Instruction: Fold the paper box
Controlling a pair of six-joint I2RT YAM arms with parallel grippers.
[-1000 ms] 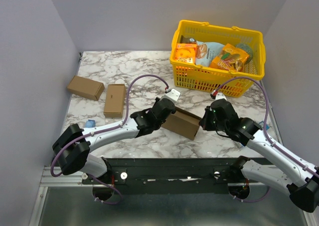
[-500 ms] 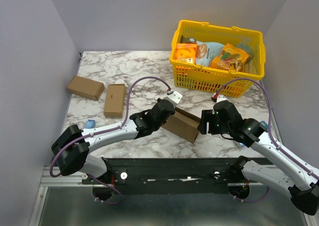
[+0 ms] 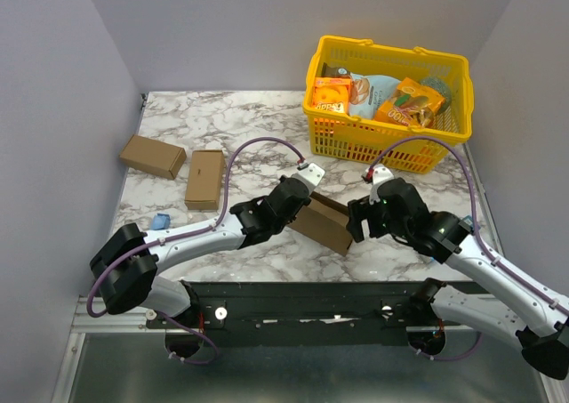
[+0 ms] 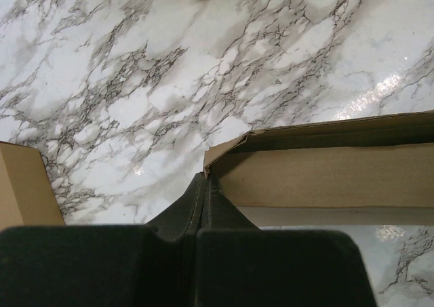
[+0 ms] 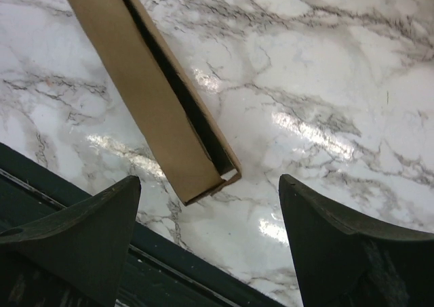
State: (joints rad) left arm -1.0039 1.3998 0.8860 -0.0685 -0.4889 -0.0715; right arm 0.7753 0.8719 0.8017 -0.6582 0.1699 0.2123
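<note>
The paper box (image 3: 324, 222), a half-flattened sleeve, lay near the middle of the table (image 3: 222, 123), at 7 o'clock from the yellow basket (image 3: 373, 141). Its 9 o'clock corner was pinched in the closed left gripper (image 4: 205, 183), while the right gripper (image 5: 207, 185) gaped wide around its 3 o'clock end, gripping nothing. Held by that thin corner alone, the box could have swivelled or torn free if the right gripper closed off-centre, crushing the sleeve.

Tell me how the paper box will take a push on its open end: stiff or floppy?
Probably light and bendy: the paper box looks thin-walled and open-ended, so its walls may cave under a push. With only the left gripper pinching one corner, it may pivot there.
</note>
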